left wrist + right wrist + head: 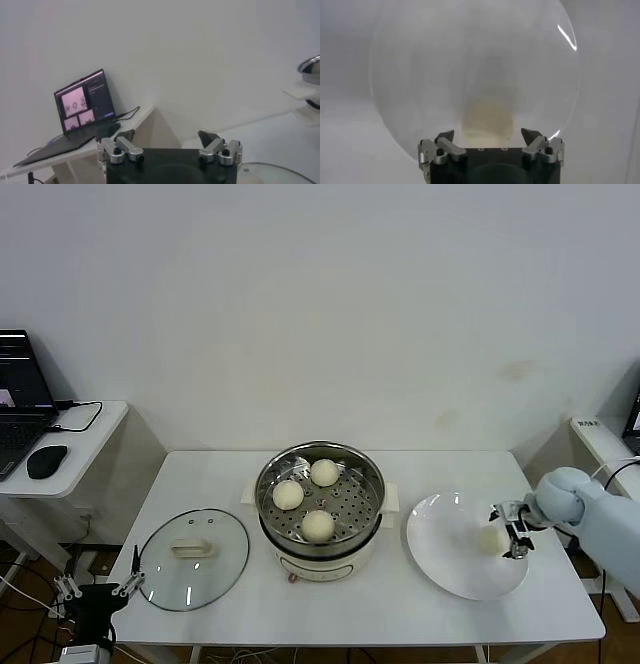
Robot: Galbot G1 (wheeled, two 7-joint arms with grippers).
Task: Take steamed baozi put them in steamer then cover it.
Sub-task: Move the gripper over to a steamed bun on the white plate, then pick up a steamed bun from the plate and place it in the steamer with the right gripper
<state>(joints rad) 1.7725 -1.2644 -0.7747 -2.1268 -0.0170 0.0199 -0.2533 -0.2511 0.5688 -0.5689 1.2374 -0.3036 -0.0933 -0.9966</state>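
The steel steamer (268,476) stands on its cream pot base mid-table, holding three baozi (324,472) (288,495) (318,525). A further baozi (490,538) (486,120) lies on the white plate (445,554) (420,75) at the right. My right gripper (506,533) (487,134) is low over the plate, open, one finger on each side of that bun with a gap showing on both sides. The glass cover (193,559) lies flat on the table left of the steamer. My left gripper (98,589) (167,135) is parked off the table's front left corner, open and empty.
A side table at the far left carries a laptop (20,409) (82,102) and a mouse (46,461). The plate sits close to the table's right edge. Bare tabletop lies between the cover, the steamer and the plate.
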